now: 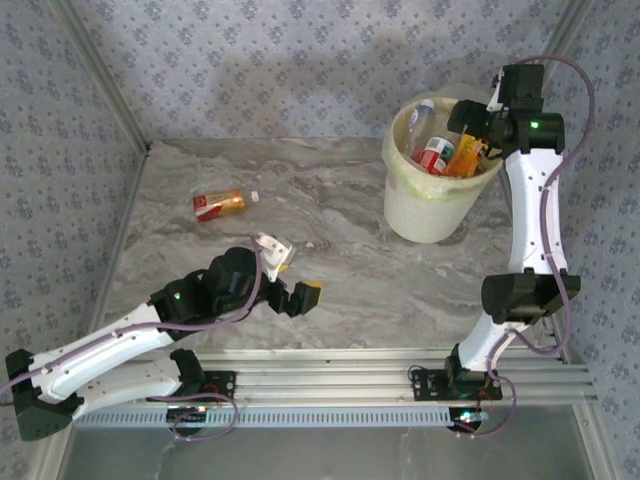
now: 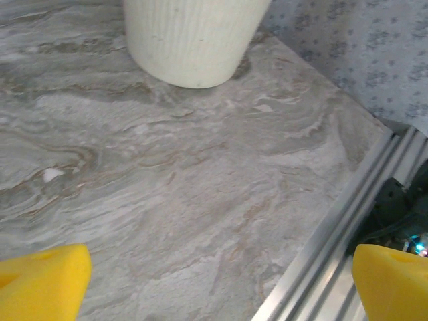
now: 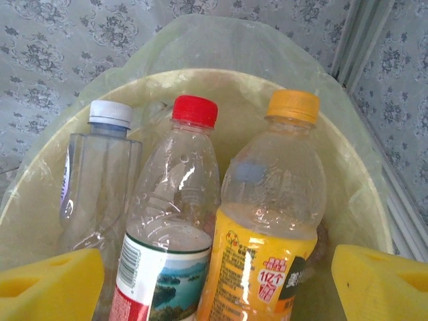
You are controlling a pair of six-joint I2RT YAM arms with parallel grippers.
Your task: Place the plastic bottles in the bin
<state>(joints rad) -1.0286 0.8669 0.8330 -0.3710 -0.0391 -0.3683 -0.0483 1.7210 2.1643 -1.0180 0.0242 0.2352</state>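
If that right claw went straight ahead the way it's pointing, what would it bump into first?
Probably the bottles standing in the bin: the red-capped bottle and the orange-capped bottle lie directly ahead of the right gripper, between its open fingers. Depth is too unclear to say which comes first.

Bright, even light; soft shadows

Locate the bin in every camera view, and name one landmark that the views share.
Top external: the bin stands upper right on the table, with bottles inside.
Left wrist: the bin's white ribbed base sits top centre.
Right wrist: the bin's bag-lined inside spans the frame around three upright bottles.
Shared landmark: the patterned wall behind the bin.
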